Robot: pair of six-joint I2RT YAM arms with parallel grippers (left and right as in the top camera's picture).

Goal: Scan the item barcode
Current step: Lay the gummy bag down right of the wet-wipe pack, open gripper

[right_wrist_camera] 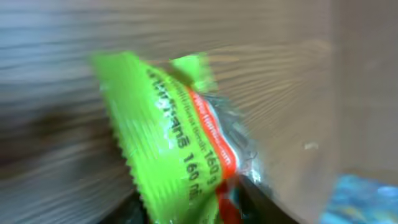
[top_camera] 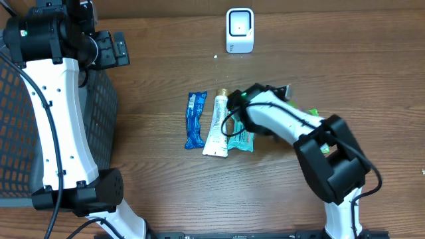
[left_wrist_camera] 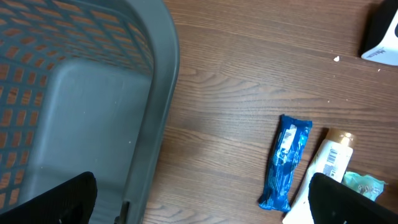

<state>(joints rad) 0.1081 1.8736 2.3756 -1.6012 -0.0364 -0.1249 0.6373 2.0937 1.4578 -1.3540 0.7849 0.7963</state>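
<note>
A bright green packet [right_wrist_camera: 168,143] with black print fills the blurred right wrist view. It lies between the parted dark fingers [right_wrist_camera: 264,196] of my right gripper [right_wrist_camera: 199,208], just above the wood. In the overhead view the right arm [top_camera: 285,116] reaches over the items and hides that gripper; a sliver of green [top_camera: 313,113] shows beside it. The white scanner [top_camera: 240,30] stands at the back of the table, also at the edge of the left wrist view [left_wrist_camera: 382,37]. My left gripper [left_wrist_camera: 202,205] hangs wide open and empty over the basket's edge, top left in the overhead view [top_camera: 116,48].
A blue packet [top_camera: 195,119] [left_wrist_camera: 285,163], a white tube [top_camera: 217,126] [left_wrist_camera: 329,162] and a teal packet [top_camera: 242,139] [left_wrist_camera: 364,183] lie side by side mid-table. A grey mesh basket [top_camera: 99,126] [left_wrist_camera: 155,93] stands at the left.
</note>
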